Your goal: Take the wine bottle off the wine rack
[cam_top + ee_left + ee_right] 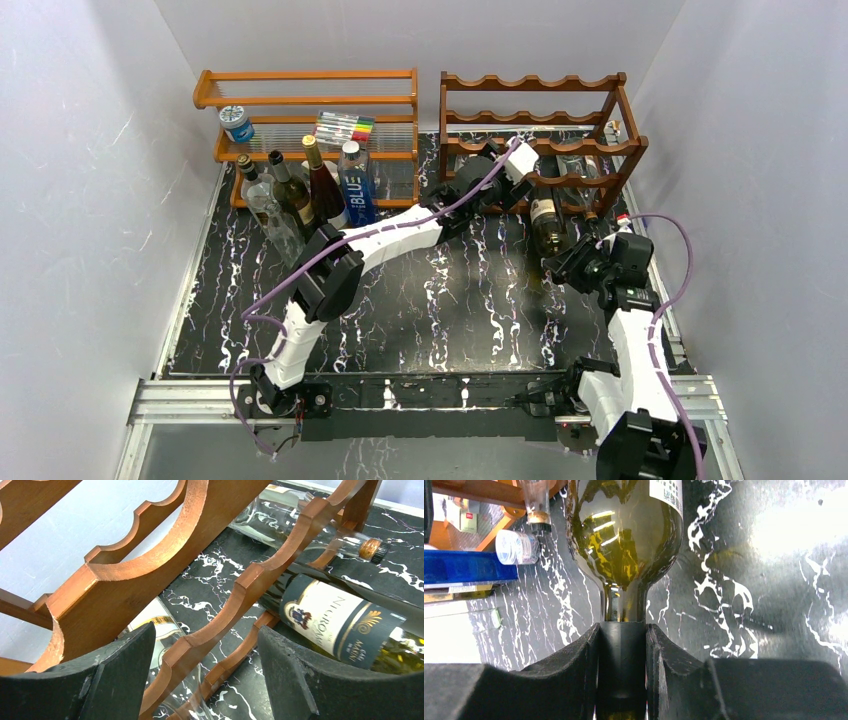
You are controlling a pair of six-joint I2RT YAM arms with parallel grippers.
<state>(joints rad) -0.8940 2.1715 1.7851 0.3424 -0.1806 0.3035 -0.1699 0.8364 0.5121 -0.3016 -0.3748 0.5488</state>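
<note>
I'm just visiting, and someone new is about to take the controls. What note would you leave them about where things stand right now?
Left gripper: open, with one jaw on either side of a scalloped rail of the wine rack, gripping nothing.
Right gripper: shut on the neck of the green wine bottle.
Bottle: lying low with its neck toward the arms. Its base appears to be inside the rack's bottom row.
Done: bottle gripped.
Left: draw it fully clear of the rack.
</note>
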